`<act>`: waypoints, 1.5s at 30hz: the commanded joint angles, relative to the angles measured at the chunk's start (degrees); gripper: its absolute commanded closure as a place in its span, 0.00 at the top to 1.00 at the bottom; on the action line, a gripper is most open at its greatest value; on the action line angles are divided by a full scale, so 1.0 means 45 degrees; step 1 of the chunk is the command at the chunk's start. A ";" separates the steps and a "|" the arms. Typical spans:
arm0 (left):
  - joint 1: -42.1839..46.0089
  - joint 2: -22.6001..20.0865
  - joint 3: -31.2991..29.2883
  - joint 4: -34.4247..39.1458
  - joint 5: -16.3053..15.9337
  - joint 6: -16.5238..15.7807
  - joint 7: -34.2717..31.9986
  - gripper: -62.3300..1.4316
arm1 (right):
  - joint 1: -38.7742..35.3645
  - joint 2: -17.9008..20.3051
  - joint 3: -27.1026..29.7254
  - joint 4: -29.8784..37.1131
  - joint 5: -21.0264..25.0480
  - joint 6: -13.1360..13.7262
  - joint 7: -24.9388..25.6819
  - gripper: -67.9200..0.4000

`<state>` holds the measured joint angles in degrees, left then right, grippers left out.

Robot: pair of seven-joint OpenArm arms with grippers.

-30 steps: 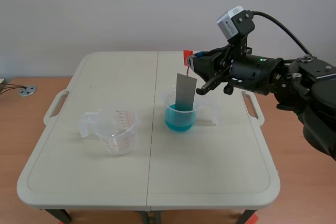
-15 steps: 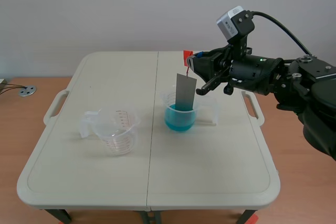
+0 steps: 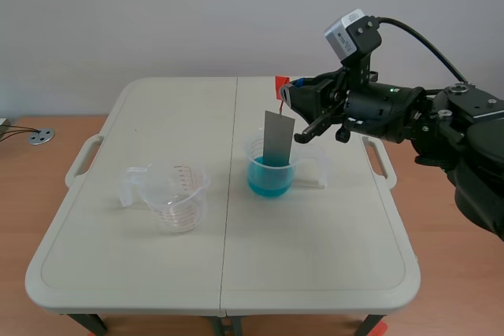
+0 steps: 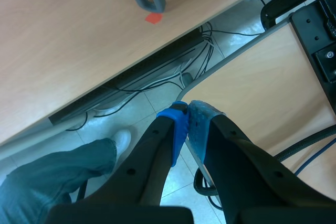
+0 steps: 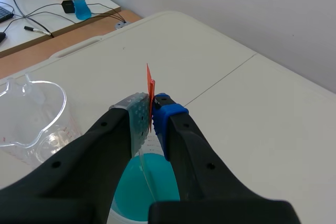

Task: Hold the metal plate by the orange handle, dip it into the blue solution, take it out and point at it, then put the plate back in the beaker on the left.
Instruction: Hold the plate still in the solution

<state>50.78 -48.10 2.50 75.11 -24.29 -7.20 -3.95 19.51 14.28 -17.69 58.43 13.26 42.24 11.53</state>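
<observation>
Right gripper (image 5: 151, 109) dips a metal plate (image 3: 277, 138) into a beaker of blue solution (image 3: 270, 171) on a cream folding table (image 3: 315, 234).

The table stands on a wooden desk top before a plain pale wall (image 3: 197, 13). Left of the blue beaker, well apart from it, sits a clear measuring beaker (image 3: 177, 198) with nothing visible in it. Above the blue beaker, the right gripper's pads are clamped on the plate's orange handle (image 5: 150, 88). The plate hangs upright with its lower edge inside the beaker, though how deep it reaches into the liquid is hard to judge. The left gripper (image 4: 185, 109), unseen from the scene camera, has its fingers pressed together on nothing, over floor cables and a person's trouser leg (image 4: 47, 182).
</observation>
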 commanded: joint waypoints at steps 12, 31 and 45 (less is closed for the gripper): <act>0.0029 -0.0039 0.0024 0.0126 -0.0029 -0.0005 -0.0121 0.04 | 0.0321 0.0034 0.0053 0.0044 -0.0005 0.0107 0.0000 0.02; 0.0029 -0.0039 0.0024 0.0126 -0.0029 -0.0005 -0.0121 0.04 | 0.0316 0.0316 0.0058 0.0763 0.0699 0.0107 0.0136 0.03; 0.0029 -0.0039 0.0024 0.0126 -0.0034 -0.0005 -0.0126 0.04 | 0.0311 0.0879 0.0058 0.2637 0.1588 0.0107 -0.0627 0.03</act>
<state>50.78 -48.10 2.50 75.11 -24.32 -7.20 -3.95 19.46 17.78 -17.72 68.66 19.40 42.26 8.19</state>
